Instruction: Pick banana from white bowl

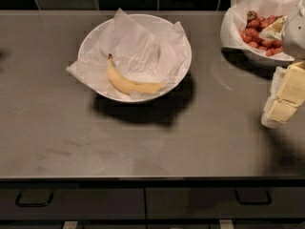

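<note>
The banana [127,82] is yellow and curved, with a dark stem tip pointing up at its left end. It lies in the front part of the white bowl [90,37], on crumpled white paper. The bowl stands on the grey counter, left of centre. My gripper [285,99], cream-coloured, hangs at the right edge of the view above the counter. It is far to the right of the bowl and touches nothing. It holds nothing that I can see.
A second paper-lined bowl with red strawberries [259,32] stands at the back right, just above my gripper. A dark tiled wall runs behind the counter [143,147]. Drawers with handles [33,199] sit below the counter's front edge.
</note>
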`<state>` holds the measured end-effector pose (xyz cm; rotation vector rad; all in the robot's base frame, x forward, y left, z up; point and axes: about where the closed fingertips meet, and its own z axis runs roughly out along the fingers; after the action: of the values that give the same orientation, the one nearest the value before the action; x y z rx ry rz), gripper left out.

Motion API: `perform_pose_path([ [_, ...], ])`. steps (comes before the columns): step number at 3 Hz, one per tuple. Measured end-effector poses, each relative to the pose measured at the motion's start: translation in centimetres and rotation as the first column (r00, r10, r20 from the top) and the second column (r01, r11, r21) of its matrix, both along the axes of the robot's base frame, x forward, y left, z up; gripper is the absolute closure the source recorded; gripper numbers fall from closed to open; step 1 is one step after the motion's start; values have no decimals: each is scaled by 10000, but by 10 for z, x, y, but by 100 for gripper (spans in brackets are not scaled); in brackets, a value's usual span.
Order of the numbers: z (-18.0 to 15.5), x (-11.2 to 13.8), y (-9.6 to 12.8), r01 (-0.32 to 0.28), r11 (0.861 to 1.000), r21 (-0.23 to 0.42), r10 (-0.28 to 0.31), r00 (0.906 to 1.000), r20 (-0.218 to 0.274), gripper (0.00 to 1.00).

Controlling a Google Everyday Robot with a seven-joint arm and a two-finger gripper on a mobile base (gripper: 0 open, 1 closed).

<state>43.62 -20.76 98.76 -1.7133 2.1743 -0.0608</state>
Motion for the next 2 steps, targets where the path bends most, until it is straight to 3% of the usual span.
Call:
perform_pose_path([
  [2, 36, 24, 54, -1027, 9860, 1311, 972, 9941, 478, 0],
])
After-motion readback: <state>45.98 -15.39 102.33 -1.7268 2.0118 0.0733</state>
